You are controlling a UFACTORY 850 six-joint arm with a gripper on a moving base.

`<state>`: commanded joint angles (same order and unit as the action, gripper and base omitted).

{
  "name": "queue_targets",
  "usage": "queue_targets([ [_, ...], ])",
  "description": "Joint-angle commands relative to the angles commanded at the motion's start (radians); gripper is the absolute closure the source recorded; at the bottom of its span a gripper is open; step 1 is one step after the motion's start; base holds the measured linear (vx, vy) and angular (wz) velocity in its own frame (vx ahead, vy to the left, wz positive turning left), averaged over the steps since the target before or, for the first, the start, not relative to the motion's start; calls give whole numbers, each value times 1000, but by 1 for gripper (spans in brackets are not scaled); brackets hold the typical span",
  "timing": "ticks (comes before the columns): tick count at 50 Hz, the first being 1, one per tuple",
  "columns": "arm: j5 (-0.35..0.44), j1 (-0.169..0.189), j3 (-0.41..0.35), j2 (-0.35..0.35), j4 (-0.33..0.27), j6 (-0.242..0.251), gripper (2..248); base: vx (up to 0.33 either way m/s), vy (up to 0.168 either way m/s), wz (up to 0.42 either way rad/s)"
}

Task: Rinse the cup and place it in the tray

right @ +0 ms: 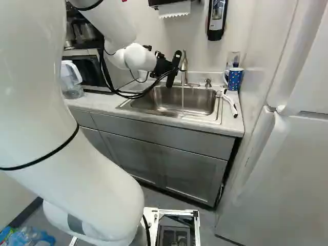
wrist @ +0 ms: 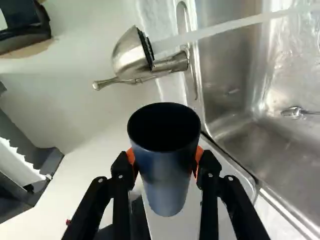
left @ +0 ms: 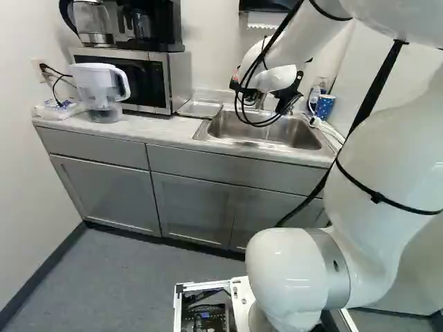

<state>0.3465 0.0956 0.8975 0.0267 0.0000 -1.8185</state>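
In the right base view my gripper (right: pixel 164 65) hangs by the faucet (right: pixel 184 66), above the back of the sink (right: pixel 164 110). The wrist view shows the gripper (wrist: pixel 165 160) shut on a dark blue-grey cup (wrist: pixel 167 175), an orange pad against each side. The cup's dark mouth shows; its inside is too dark to make out. Water (wrist: pixel 235 22) runs from the faucet's spout (wrist: pixel 146 47) into the basin, apart from the cup. A shallow clear tray (left: pixel 201 108) lies on the counter left of the sink in the left base view.
A dotted blue mug (right: pixel 235 78) and a white-handled brush (right: pixel 229 105) are right of the sink. The microwave (left: pixel 138 79) and water pitcher (left: pixel 100 86) stand beyond the tray. Above hang a paper towel holder (right: pixel 174 9) and a soap dispenser (right: pixel 217 19); a white fridge (right: pixel 287 169) stands at right.
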Motion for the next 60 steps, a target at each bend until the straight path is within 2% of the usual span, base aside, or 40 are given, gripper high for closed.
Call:
queue_targets([
  [60,0,0,0,0,0,630,125,0,0,0],
])
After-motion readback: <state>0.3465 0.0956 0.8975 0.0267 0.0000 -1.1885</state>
